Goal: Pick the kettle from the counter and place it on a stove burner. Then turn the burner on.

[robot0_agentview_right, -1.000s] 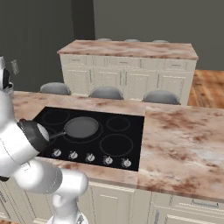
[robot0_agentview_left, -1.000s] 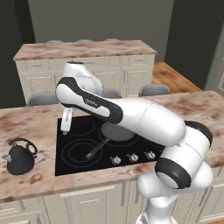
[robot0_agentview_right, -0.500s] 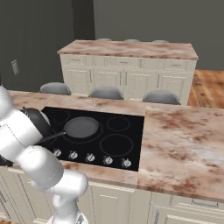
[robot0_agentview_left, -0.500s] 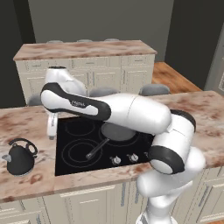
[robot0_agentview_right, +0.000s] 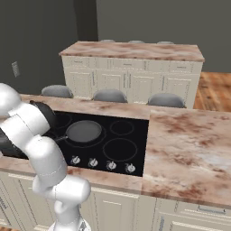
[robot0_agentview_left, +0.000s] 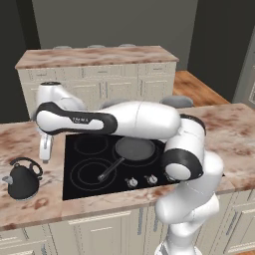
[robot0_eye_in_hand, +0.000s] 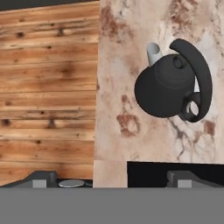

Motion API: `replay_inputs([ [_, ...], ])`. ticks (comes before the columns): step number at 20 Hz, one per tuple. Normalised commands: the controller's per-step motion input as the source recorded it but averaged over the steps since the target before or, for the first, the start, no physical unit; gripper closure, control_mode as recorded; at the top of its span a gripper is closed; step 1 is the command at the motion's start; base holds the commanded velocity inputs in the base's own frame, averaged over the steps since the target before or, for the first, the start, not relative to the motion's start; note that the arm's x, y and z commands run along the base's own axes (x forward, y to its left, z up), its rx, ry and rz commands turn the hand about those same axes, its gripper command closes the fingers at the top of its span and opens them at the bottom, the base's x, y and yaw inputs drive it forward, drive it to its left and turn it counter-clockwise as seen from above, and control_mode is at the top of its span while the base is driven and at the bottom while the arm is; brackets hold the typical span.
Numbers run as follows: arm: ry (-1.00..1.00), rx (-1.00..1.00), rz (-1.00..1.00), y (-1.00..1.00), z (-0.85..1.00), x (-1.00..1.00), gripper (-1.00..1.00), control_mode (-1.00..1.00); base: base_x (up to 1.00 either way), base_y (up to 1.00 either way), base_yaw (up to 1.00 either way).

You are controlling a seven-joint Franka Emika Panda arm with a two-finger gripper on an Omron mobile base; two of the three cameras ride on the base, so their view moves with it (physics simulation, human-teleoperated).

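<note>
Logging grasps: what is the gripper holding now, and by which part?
Nothing. The gripper hangs open above the counter, apart from the kettle.

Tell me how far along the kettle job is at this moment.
Nothing is finished yet. The kettle stands on the counter left of the cooktop, untouched. In hand: the gripper hangs above the counter near it, jaws open and empty. Left: grasp it, set it on a stove burner, all dark, and turn the burner on.

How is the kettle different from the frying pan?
The kettle is tall and rounded with an arched loop handle; the frying pan is flat with a long straight handle. The kettle stands on the counter; the pan sits on the black cooktop. Both are dark.
</note>
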Motion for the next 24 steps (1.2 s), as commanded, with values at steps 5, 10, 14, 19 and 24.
replay_inputs([
  [5, -0.02, 0.00, 0.00, 0.06, -0.09, 0.18, -1.00, -1.00, 0.00, 0.00, 0.00],
  [10, 0.00, 0.00, 0.00, 0.00, -0.27, 0.30, -1.00, -1.00, 0.00, 0.00, 0.00],
  [14, 0.00, 0.00, 0.00, 0.00, -0.38, 0.37, -1.00, -1.00, 0.00, 0.00, 0.00],
  [19, 0.00, 0.00, 0.00, 0.08, -0.39, 0.38, -1.00, -1.00, 0.00, 0.00, 0.00],
  [24, 0.00, 0.00, 0.00, 0.24, -0.31, 0.29, -1.00, -1.00, 0.00, 0.00, 0.00],
])
